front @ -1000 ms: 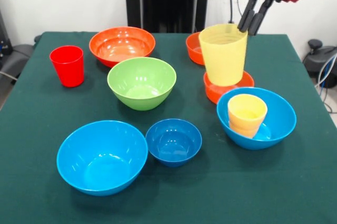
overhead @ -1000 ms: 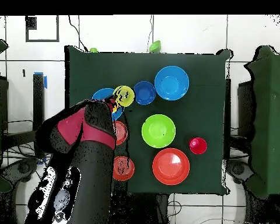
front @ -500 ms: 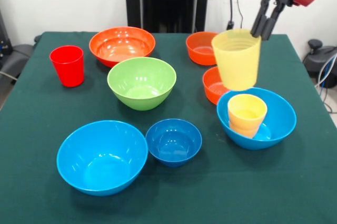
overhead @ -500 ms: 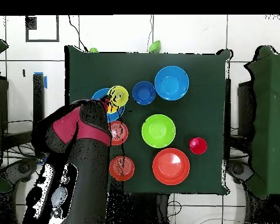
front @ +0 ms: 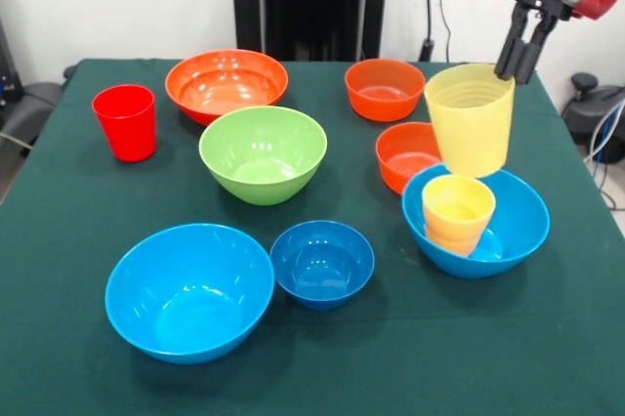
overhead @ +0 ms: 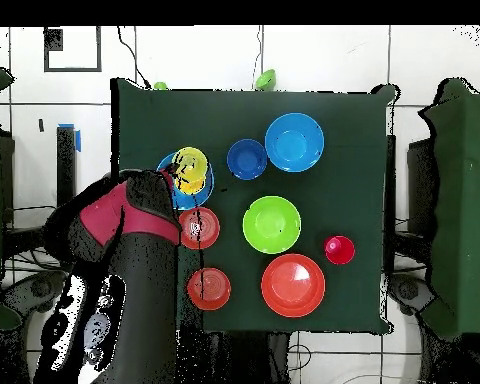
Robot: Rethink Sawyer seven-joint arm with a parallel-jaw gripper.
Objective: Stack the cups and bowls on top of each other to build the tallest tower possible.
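Rightward since earlier, the gripper (front: 524,57) pinched the pale yellow cup (front: 470,120), suspended above the right light-blue bowl (front: 518,226).

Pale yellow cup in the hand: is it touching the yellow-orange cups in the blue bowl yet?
Apart. In the front view the pale yellow cup hangs from the hand, its base clear above the yellow-orange cups in the light-blue bowl.

text: none readable | labels — none | numbers, signs — none on any surface
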